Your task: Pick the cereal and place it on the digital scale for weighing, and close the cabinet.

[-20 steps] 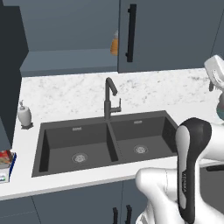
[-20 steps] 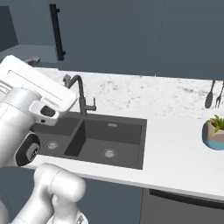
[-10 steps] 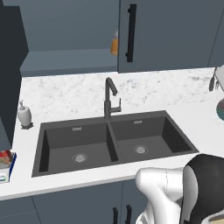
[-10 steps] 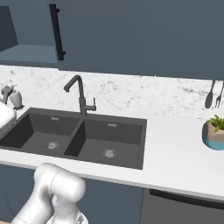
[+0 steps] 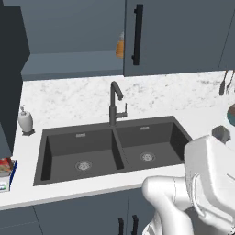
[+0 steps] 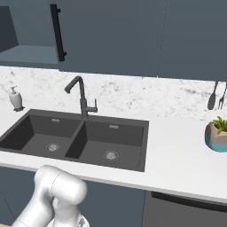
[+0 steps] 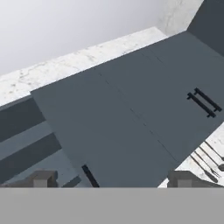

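Up on the wall at the left of the left base view, the cabinet (image 5: 69,59) gaping: shelf bare to the room, its swung-out door (image 5: 9,78) dark against the left edge, amber bottle (image 5: 120,46) at the back beside the shut door's long handle (image 5: 137,34). Closing that door judged to be the step in hand. Best done by rising well clear of the counter (image 5: 69,98) first, coming round to the door's outer face, then pushing flat and steady near its free edge until flush with its neighbour (a push near the hinge would likely slip, and a low sweep risks the faucet (image 5: 114,103) and the soap dispenser (image 5: 25,121)).

Down in front of the sink (image 5: 114,147), the arm (image 5: 206,183) folded low and close to the base, one white joint (image 6: 60,190) bulking below the counter edge in the right base view; hand rolled, looking along tilted slate cupboard fronts (image 7: 131,118) towards a strip of marble.

At the far left of the counter, the cereal (image 5: 4,166) cut by the picture's edge, apparently resting on the digital scale (image 5: 6,181), so that part judged done.

Jaws spread wide and holding nothing, finger tips (image 7: 41,179) well apart at the bottom of the hand view.
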